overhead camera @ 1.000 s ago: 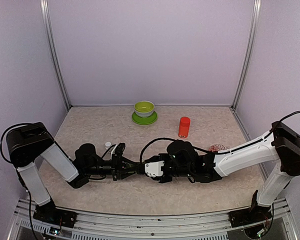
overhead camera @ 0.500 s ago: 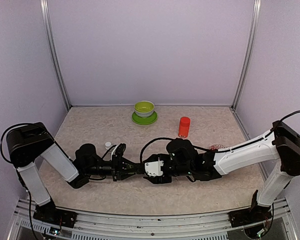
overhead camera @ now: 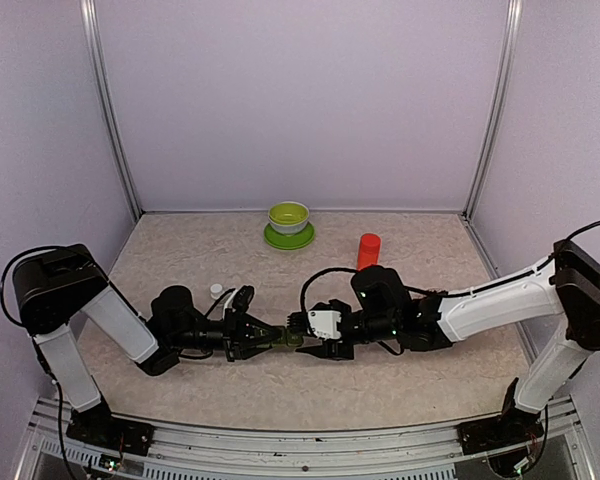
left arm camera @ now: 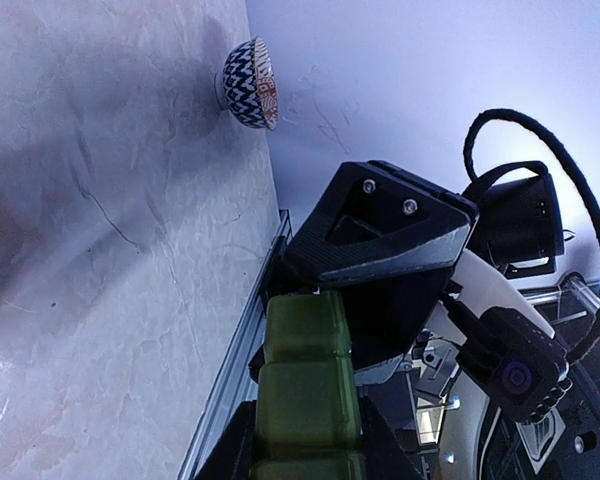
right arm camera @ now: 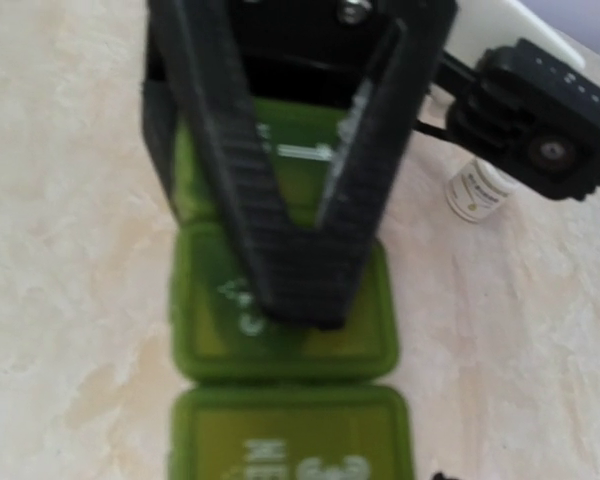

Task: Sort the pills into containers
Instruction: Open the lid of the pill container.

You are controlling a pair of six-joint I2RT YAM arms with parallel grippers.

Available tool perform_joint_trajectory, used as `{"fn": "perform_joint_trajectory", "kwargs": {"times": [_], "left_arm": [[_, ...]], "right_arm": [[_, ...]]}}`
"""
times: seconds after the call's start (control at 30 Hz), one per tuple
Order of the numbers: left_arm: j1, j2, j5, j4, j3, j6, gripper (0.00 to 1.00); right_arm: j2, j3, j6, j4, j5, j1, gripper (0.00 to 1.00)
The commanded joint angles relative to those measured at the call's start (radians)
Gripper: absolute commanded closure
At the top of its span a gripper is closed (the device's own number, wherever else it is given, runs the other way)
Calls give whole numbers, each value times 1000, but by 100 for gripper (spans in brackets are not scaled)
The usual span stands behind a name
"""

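The pill box (left arm camera: 305, 385) is held near the middle of the tabletop's (overhead camera: 180, 250) near edge, one end clamped in the left gripper (overhead camera: 265, 338). The right gripper (overhead camera: 315, 335), jaws apart, is over its lids. It is probably best to hook one lid's lip and pry gently.

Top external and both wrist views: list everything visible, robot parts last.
containers: one strip of three joined compartments, dark green, mid-table between the two grippers
red bottle: one, red, upright behind the right arm
bowl on saucer: one, lime green, far edge, centre
white bottle: one, white, just behind the left arm's wrist
patterned bowl: one, zigzag pattern with red, near the wall; seen only in the left wrist view
table: one, beige marbled
left gripper: one, black, shut on one end of the containers
right gripper: one, black, tips at the strip's free end; open or shut unclear
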Motion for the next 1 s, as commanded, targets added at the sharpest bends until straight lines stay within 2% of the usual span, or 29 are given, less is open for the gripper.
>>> {"fn": "perform_joint_trajectory", "kwargs": {"times": [0.0,0.43,0.73,0.83,0.97], "left_arm": [[-9,-11,22,57,16,5,79],[-28,33,24,112,24,-27,79],[-27,33,20,111,22,-26,79],[-26,34,20,117,22,-29,79],[-25,34,21,118,23,-31,79]], "right_arm": [[-38,-32,20,54,-53,-8,45],[-40,-42,49,105,-100,-8,45],[-42,-52,51,100,-109,-18,57],[-46,-60,44,105,-108,-18,50],[-56,-78,41,129,-112,-20,49]]}}
